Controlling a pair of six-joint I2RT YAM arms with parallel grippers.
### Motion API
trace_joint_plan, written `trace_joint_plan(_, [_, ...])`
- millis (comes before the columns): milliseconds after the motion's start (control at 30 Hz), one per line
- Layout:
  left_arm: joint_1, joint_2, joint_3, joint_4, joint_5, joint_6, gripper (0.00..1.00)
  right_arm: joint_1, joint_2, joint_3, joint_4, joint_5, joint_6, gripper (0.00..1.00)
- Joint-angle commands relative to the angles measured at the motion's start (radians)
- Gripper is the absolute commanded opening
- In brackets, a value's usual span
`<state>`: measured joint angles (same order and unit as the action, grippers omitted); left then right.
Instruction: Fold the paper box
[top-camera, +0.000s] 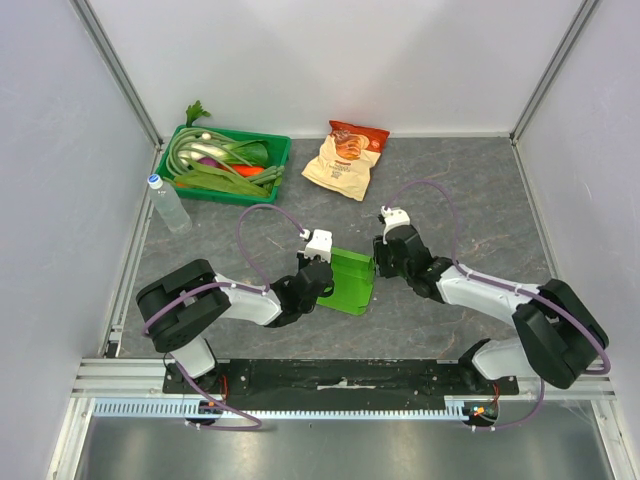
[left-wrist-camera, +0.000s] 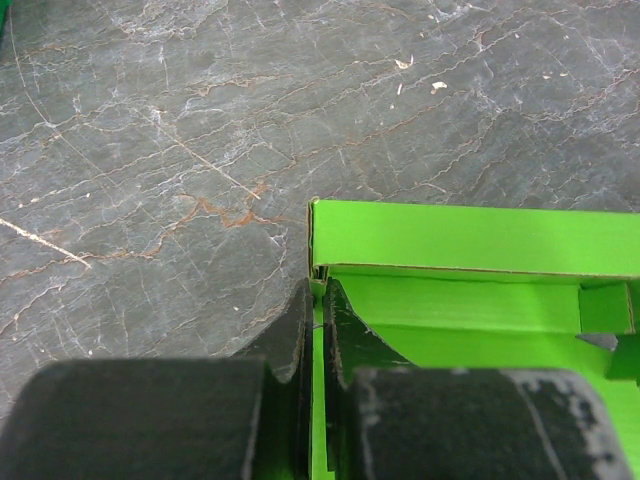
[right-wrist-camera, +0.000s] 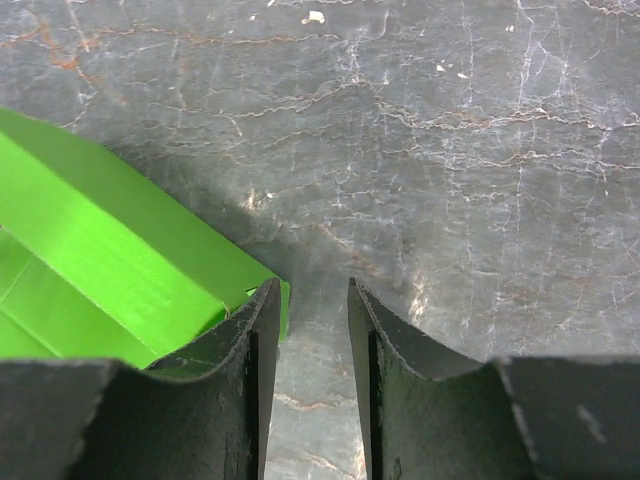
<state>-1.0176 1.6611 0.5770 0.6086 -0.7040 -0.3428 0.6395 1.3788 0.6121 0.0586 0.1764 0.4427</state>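
The small lime-green thin cardboard box (top-camera: 352, 283) sits just below the centre of the top view on the dark grey stone-patterned counter (top-camera: 460, 190), partly raised, with at least one wall standing. To fold it well, I'd hold the pinched wall upright with one arm. With the other I'd press the neighbouring flap slowly along its crease, so the thin card bends at the score instead of buckling or sliding. My left hand (left-wrist-camera: 318, 318) is nearly closed, nipping the edge of a green wall. My right hand (right-wrist-camera: 312, 305) is narrowly parted with nothing between its fingers. One finger is touching or just beside the box's corner, and I cannot tell which.
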Motion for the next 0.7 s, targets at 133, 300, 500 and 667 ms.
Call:
trace_joint_plan(133, [-0.013, -0.011, 0.017, 0.002, 0.001, -0.019, 0.02, 0.028, -0.066, -0.015, 0.012, -0.063, -0.027, 0.41])
trace_joint_plan(300, [-0.015, -0.012, 0.017, -0.004, 0.001, -0.019, 0.02, 0.035, -0.073, 0.003, -0.098, -0.003, 0.007, 0.42])
trace_joint_plan(500, [-0.015, -0.008, 0.017, -0.004, 0.001, -0.019, 0.02, 0.037, -0.095, 0.023, -0.298, 0.101, 0.062, 0.44])
trace_joint_plan(667, [-0.015, -0.008, 0.017, 0.000, 0.003, -0.021, 0.02, 0.037, -0.127, -0.017, -0.194, 0.086, 0.014, 0.44])
